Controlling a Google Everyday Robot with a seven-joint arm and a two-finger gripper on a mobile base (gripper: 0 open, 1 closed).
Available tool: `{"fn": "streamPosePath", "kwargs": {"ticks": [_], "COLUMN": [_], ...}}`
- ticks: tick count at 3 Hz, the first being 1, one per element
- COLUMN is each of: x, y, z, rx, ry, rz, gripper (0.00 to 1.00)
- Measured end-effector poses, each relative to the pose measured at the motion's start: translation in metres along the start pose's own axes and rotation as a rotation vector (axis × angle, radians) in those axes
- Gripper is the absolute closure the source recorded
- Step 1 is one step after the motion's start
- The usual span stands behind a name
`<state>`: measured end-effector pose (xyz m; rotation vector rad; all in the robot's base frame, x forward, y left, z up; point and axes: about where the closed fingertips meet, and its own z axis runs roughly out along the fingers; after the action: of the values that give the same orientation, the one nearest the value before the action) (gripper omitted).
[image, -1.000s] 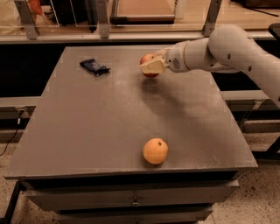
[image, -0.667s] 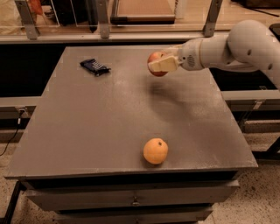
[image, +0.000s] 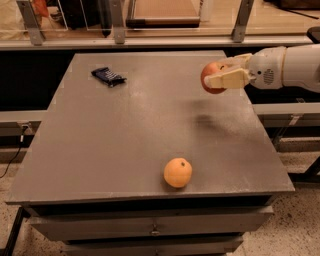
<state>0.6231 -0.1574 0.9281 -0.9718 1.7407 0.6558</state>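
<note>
My gripper (image: 216, 75) hangs above the right side of the grey table (image: 125, 140), reaching in from the right on a white arm (image: 285, 67). Its tan fingers (image: 227, 80) are shut on a red apple (image: 210, 80), which is lifted off the surface; a faint shadow lies on the table below it. An orange (image: 178, 172) rests near the table's front edge, well below and left of the gripper. A dark blue snack packet (image: 108, 76) lies flat at the back left.
A metal rail with posts (image: 150, 40) runs behind the table, with shelving beyond. The table's right edge (image: 270, 140) drops to a speckled floor. Drawers (image: 150, 227) sit under the front edge.
The gripper has carried the apple to the right and slightly upward, away from the table's middle back. The orange and the packet have stayed put.
</note>
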Motion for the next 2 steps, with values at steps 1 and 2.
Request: {"fn": "streamPosePath", "kwargs": {"ticks": [1,2], "x": [0.0000,-0.0003], "y": [0.0000,0.0081], "z": [0.0001,-0.0012], "rx": [0.000,-0.029], "ry": [0.000,0.012], "rz": [0.000,-0.012], "gripper": [1.00,1.00]}}
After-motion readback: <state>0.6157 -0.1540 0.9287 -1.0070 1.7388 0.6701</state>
